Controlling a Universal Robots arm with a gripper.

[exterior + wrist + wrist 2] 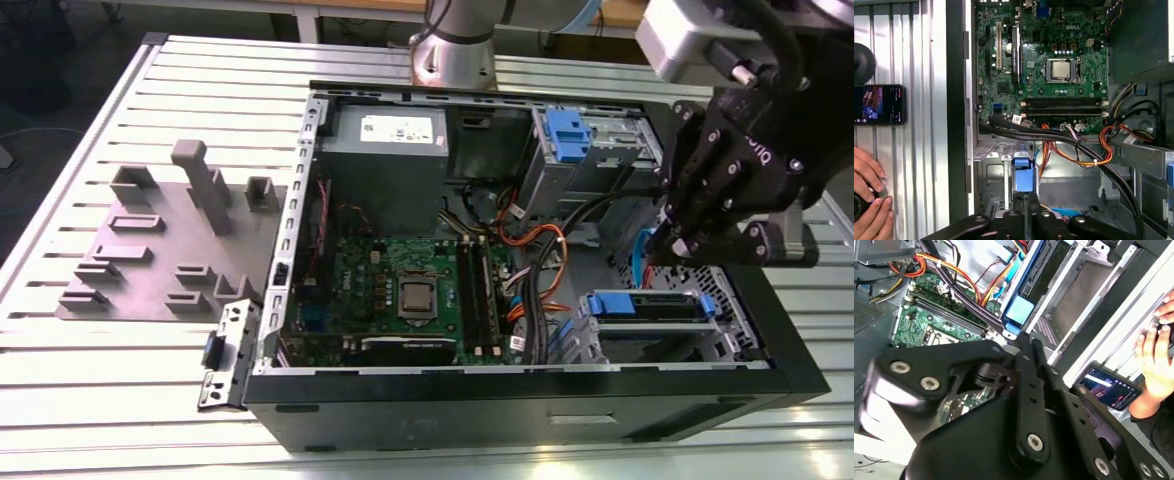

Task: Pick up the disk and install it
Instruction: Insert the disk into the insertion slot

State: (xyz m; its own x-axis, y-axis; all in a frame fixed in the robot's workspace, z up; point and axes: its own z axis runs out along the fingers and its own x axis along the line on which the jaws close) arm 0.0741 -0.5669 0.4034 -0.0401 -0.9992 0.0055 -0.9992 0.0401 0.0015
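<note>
In the second wrist view the gripper (1027, 346) hangs with its jaws together, tips just at the blue carrier tab of the disk (1019, 310), which sits in the silver drive cage (991, 170) inside the open computer case (534, 400). Beside the case, on the ribbed pale surface (134, 400), lie a phone (879, 104) and a person's hand (1156, 352). Farther along the surface stand a grey fixture plate (147, 270) and the arm's base (454, 50).

Beneath my hand (674, 250) a table (107, 110) of ribbed silver slats spreads wide; beyond its far edge, well away from my hand, lie dark floor (200, 20) and another bench's pale frame (304, 20), evenly lit.
</note>
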